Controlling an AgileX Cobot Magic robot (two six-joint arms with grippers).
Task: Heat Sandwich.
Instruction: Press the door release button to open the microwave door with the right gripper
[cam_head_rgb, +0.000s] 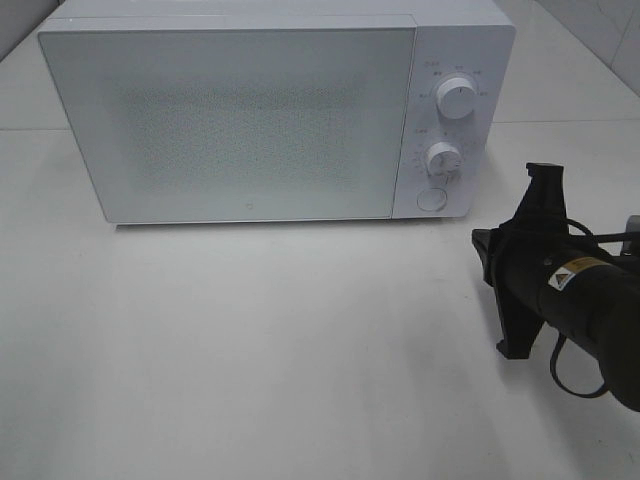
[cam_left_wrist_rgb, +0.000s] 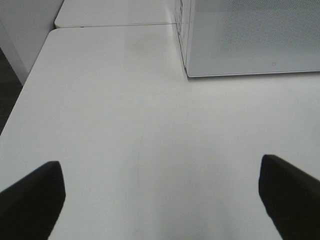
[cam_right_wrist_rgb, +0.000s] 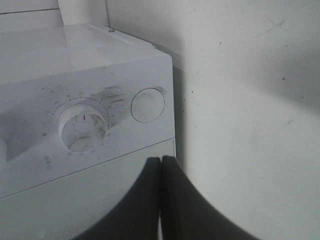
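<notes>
- Microwave (cam_head_rgb: 270, 110): stands toward the far edge of the table (cam_head_rgb: 250, 350), front facing the near edge. Its door (cam_head_rgb: 235, 125) is fully closed and the frosted panel hides the cavity.
- Control panel: at the right end of the front, carrying an upper dial (cam_head_rgb: 458, 101), a lower dial (cam_head_rgb: 442, 158) and a round button (cam_head_rgb: 432, 198) beneath them.
- Right gripper (cam_head_rgb: 545, 172): fingers pressed together into a single blunt tip, holding nothing. It sits near the table's right edge, just off the microwave's front right corner. In the wrist view the tip lies close to the button, apart from it. Closed fingers suit pressing better than grasping, so a push on the button is the likely purpose.
- Left gripper (cam_left_wrist_rgb: 160, 165): fingers spread wide and empty, above bare table toward the left edge, well apart from the microwave. It is probably parked clear of the door's swing.
- Sandwich: visible in no view. It may be behind the door or outside the frames; this cannot be told. Its heading and long axis are therefore undetermined.
</notes>
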